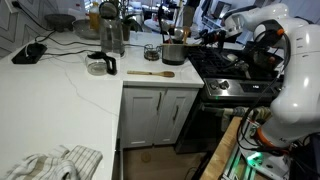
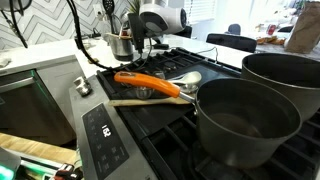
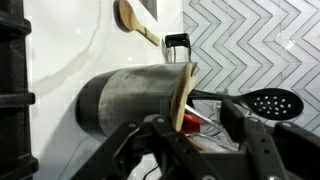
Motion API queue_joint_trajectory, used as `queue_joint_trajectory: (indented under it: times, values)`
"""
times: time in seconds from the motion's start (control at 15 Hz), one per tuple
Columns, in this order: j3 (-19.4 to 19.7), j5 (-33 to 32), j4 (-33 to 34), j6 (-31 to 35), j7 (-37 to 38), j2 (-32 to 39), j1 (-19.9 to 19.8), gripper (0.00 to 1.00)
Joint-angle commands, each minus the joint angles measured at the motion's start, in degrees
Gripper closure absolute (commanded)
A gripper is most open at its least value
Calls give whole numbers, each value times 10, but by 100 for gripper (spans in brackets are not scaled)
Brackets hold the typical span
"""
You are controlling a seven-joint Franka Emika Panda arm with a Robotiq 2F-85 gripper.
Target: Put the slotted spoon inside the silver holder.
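The gripper hangs right by the mouth of the silver holder. In the wrist view its dark fingers sit on each side of a thin tan handle. That handle belongs to a wooden utensil. I cannot tell if the fingers are squeezing the handle or just sitting next to it. The handle leans across the rim of the holder, and its lower end is hidden behind the gripper. The utensil's head cannot be seen.

A black utensil with holes pokes out of the holder's mouth, next to the tan handle.

In both exterior views the holder stands up on the white counter, close to the edge of the black stove. The white robot arm reaches over the stove to it.

A brown wooden spoon lies flat on the counter, near the holder but not touching it. A small glass jar stands just beside the holder. A tall glass jug stands farther along the counter. Behind them is a wall of zigzag tiles.

On the stove two big dark pots sit near the camera, and the nearer one has an orange handle. A checked cloth lies crumpled at the near end of the counter.
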State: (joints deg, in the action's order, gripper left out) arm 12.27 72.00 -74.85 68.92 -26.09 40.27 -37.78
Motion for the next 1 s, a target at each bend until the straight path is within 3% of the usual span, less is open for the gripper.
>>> queue_joint_trajectory:
  times: [0.0, 0.27, 0.67, 0.8, 0.93]
  values:
    - [-14, 23, 31, -43, 25, 19, -29, 70]
    - [-19, 33, 43, -71, 36, 21, -36, 99]
    - [-25, 30, 46, -129, 31, -16, -27, 98]
    - [-14, -1, 46, -138, 35, -42, -11, 98]
    - [6, -47, 31, -103, 32, -86, 13, 98]
